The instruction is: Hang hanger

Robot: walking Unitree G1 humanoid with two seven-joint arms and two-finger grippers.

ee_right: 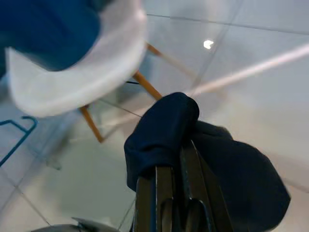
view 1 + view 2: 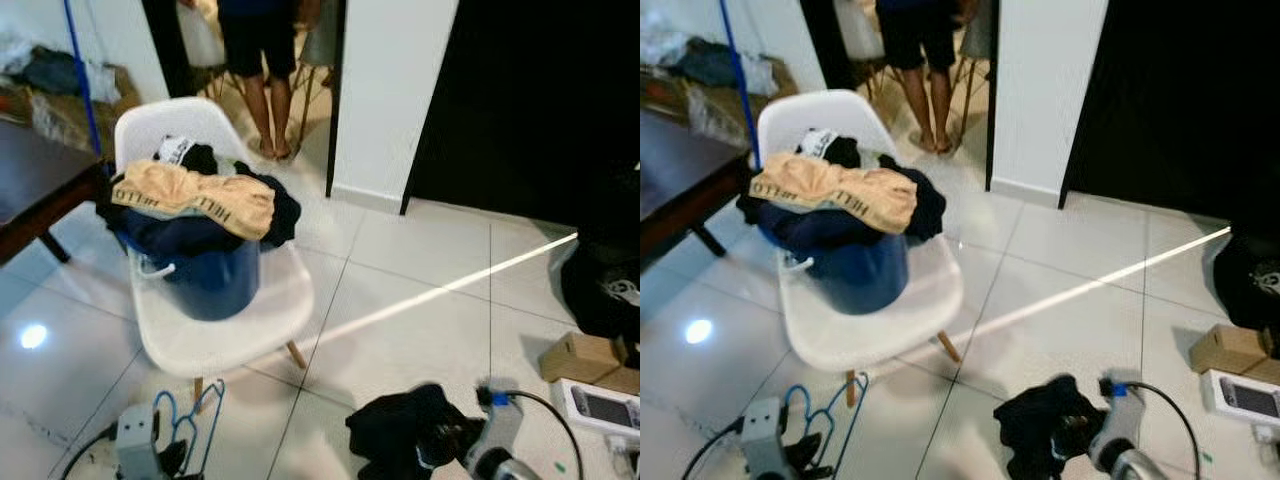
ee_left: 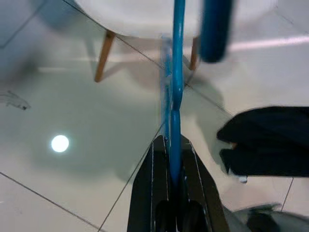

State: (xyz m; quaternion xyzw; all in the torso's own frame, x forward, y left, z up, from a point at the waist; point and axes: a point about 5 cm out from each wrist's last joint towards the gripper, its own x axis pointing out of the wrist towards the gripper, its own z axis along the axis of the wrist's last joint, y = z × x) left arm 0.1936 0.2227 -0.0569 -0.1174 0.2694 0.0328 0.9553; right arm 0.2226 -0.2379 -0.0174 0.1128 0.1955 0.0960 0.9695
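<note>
The task looks only at its beginning: the left gripper (image 3: 174,164) has its jaws closed on the blue hanger (image 2: 195,425) low at near left, the right gripper (image 1: 176,164) clamps a dark garment (image 2: 405,430), and nothing hangs yet.

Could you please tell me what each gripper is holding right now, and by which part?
Left gripper: blue hanger, clamped on a thin bar. Right gripper: dark garment, pinched at a bunched fold.
</note>
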